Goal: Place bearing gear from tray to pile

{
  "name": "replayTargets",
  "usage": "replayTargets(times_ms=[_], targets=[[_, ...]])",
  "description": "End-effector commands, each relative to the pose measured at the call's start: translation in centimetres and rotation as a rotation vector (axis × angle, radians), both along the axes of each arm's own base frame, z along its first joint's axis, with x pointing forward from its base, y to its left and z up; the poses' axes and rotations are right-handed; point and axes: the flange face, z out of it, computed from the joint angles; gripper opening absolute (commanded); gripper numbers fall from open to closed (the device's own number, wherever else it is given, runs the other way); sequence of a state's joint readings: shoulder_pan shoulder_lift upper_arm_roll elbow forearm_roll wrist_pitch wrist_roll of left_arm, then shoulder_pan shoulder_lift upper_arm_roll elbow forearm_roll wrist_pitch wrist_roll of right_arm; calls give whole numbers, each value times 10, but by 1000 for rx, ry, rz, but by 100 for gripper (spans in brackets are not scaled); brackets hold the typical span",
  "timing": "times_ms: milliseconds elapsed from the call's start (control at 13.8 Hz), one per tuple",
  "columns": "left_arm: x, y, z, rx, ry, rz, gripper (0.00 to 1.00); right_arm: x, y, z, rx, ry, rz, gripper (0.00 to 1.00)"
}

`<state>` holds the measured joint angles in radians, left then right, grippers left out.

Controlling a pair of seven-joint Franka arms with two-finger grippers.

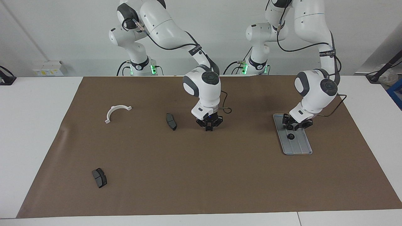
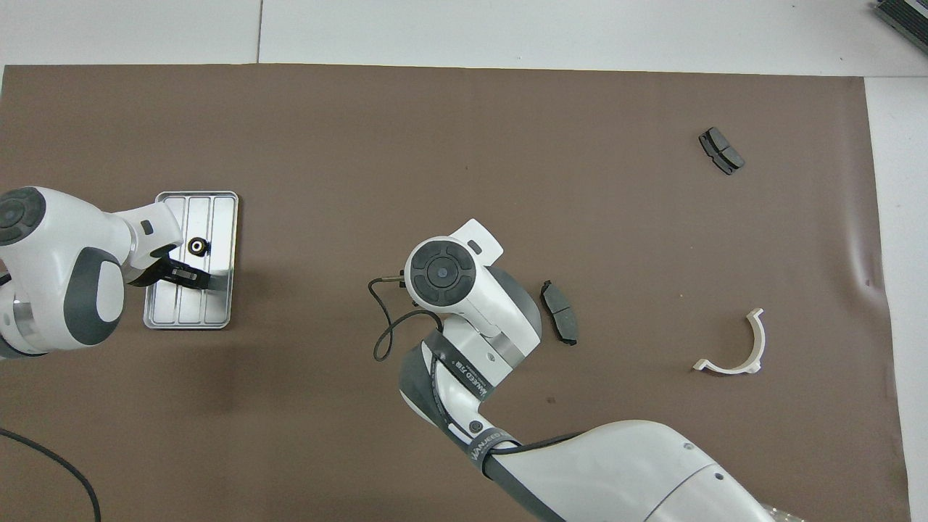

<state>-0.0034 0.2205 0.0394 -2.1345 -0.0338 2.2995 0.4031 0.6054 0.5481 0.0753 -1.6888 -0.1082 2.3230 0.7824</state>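
A small black bearing gear (image 1: 291, 136) (image 2: 196, 246) lies in the grey-blue tray (image 1: 301, 147) (image 2: 217, 304) toward the left arm's end of the table. My left gripper (image 1: 293, 126) (image 2: 190, 276) hangs just above the tray, over its end nearer the robots, clear of that gear. At the table's middle, my right gripper (image 1: 208, 127) is down at the mat, shut on a second small dark gear; its wrist hides it from overhead. The pile is a white half-ring bracket (image 1: 116, 111) (image 2: 747, 348) and two dark brake pads (image 1: 171, 121) (image 1: 99, 177).
A brown mat (image 1: 220, 175) covers the table. One brake pad (image 2: 560, 312) lies close beside the right wrist, toward the right arm's end. The other pad (image 2: 721, 150) lies much farther from the robots. A black cable (image 2: 380, 333) loops off the right wrist.
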Motion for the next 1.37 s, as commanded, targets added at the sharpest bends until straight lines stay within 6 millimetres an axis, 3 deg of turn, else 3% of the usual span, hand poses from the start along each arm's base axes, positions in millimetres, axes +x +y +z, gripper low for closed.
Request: replayTargets(times_ms=[0,217,361,433,650,867,1011,1083,1300], targets=[[-11,5,2,-2,13,-11,53,-5,0,-6,-9,1,-11,11],[-10,4,3,-2,10,-13,44,4,-6,1,-5,-21,-20,10],[-9,5,4,-2,7,-11,37,26,-33,25,9,-59,-55,9],[-9,4,4,-2,7,-13,34,38,-53,35,15,-72,-82,0],[-8,5,5,-1,6,-11,23,74,-131,67,3,-102,-83,0],[3,5,17,0,-20,-7,15,91,-213,66,-24,-93,-115,0],[21,-3,42,1,-23,29,15,97,-245,63,-41,-80,-92,0],[29,-12,55,2,-20,78,15,97,-257,61,-47,-68,-101,0],[37,-78,68,10,-28,218,15,100,-289,52,-45,-71,-79,0]])
